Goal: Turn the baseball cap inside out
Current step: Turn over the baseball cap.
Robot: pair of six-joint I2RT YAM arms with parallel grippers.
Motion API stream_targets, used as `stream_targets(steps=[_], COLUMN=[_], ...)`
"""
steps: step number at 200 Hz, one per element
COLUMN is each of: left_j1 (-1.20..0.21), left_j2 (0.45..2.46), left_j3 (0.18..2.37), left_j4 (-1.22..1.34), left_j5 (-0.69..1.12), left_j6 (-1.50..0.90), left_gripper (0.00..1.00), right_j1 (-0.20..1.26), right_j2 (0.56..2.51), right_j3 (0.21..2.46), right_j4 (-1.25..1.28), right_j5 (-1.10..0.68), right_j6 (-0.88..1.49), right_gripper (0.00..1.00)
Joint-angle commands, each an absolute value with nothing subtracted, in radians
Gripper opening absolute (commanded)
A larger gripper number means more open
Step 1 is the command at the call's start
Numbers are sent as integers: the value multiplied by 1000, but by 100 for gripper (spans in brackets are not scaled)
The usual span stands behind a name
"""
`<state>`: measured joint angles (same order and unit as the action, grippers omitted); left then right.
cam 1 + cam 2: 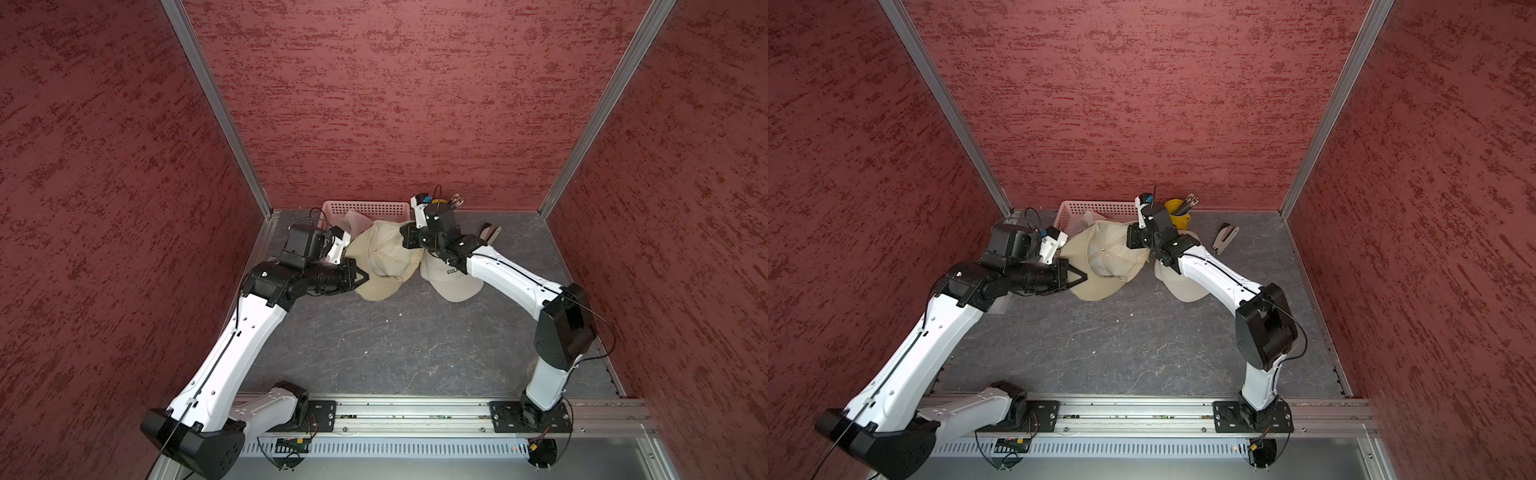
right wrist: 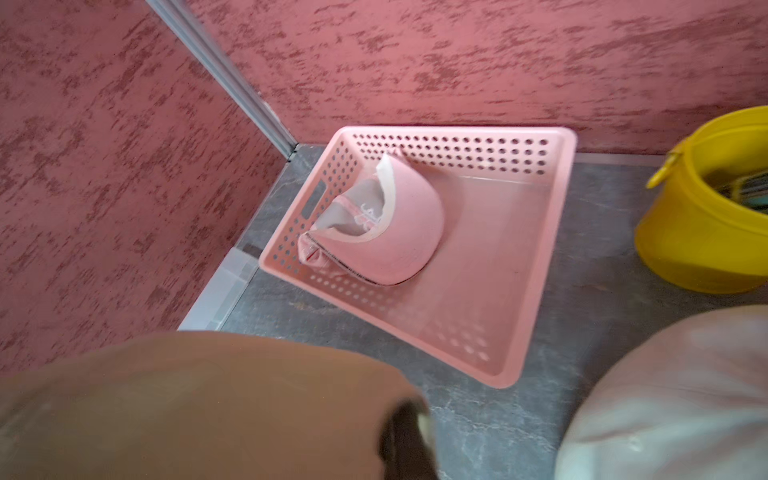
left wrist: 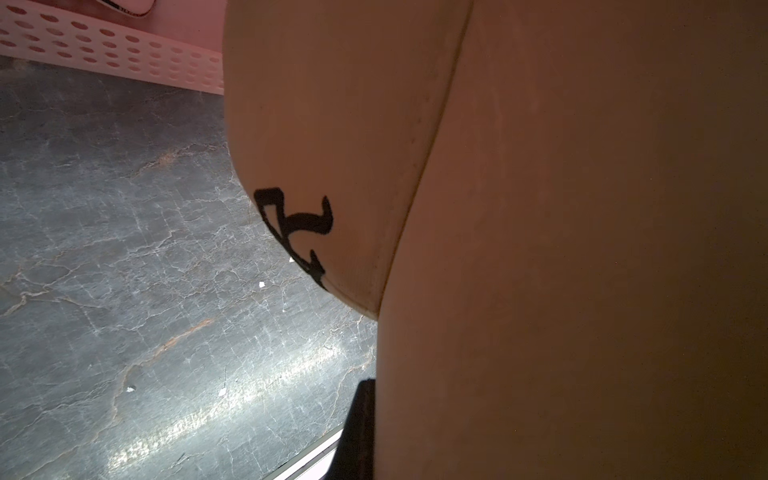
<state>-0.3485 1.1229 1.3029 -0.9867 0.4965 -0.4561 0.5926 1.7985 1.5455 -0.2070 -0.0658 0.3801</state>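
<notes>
A tan baseball cap (image 1: 384, 259) (image 1: 1104, 257) hangs between my two grippers above the table, near the back. Pale seam tape shows across its crown, and its brim points toward the front. My left gripper (image 1: 361, 276) (image 1: 1081, 276) is shut on the cap's left edge by the brim. My right gripper (image 1: 406, 242) (image 1: 1134, 241) is shut on the crown's right edge. In the left wrist view, tan cloth (image 3: 582, 270) fills most of the picture and only one dark finger (image 3: 361, 432) shows. The right wrist view has the cloth (image 2: 208, 407) draped over a dark finger (image 2: 409, 436).
A cream cap with black lettering (image 1: 451, 282) (image 3: 324, 145) lies on the grey table (image 1: 395, 345) under my right arm. At the back stands a pink basket (image 1: 365, 205) (image 2: 540, 232) holding another cap (image 2: 399, 232). A yellow cup of pencils (image 1: 1177, 214) and a stapler (image 1: 1223, 237) sit at the back right.
</notes>
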Motion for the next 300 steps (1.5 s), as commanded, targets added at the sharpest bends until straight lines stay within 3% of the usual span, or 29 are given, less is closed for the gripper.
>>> stream_targets(steps=[1,43,85,159,221,300], left_j1=[-318,-267,-256,-285,-343,-266], left_j2=[1099,1147,1169,1160,1151,1127], left_j3=[1293,1291,1316,1335,1277,1277], left_j4=[-955,-892,-914,-939,-895,-901], left_j5=[504,578,623,643,615,606], left_j6=[-456,-468,-472,-501,-539,-518], left_gripper=[0,0,0,0,0,0], right_j1=[617,713,716,713,633,607], right_j2=[1707,1640,1656,1820,1827,1787], right_j3=[1567,1535,1491,1620,1537,1529], right_j4=[-207,-222,-110,-80,262,85], right_j5=[-1,-279,-422,-320,-271,-352], right_j6=[310,198,228,302,642,594], right_gripper=[0,12,6,2,0,0])
